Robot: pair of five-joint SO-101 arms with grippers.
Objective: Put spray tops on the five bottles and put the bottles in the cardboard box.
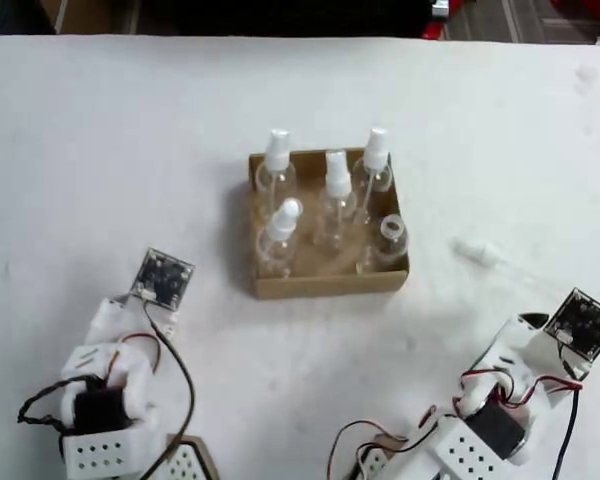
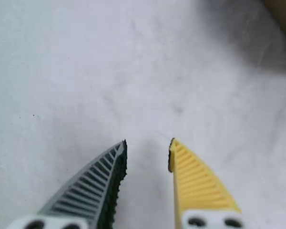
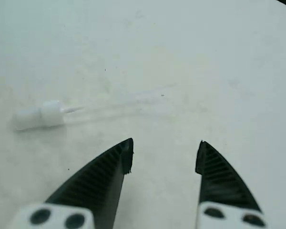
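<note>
Right wrist view: right gripper (image 3: 164, 156) spread, empty; last spray top (image 3: 40, 116) lies on its side on the table (image 3: 205, 71) nearby. Uncapped bottle (image 1: 390, 235) stands in cardboard box (image 1: 325, 285), corner nearest it. Best grip, I judge: cap body, not thin tube

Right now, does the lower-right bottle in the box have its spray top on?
Off. The bottle has a bare, open neck; a loose spray top lies on the table.

Five bottles (image 1: 335, 212) stand in the cardboard box (image 1: 325, 285); a spray top (image 1: 477, 252) (loose) lies right of it.
</note>
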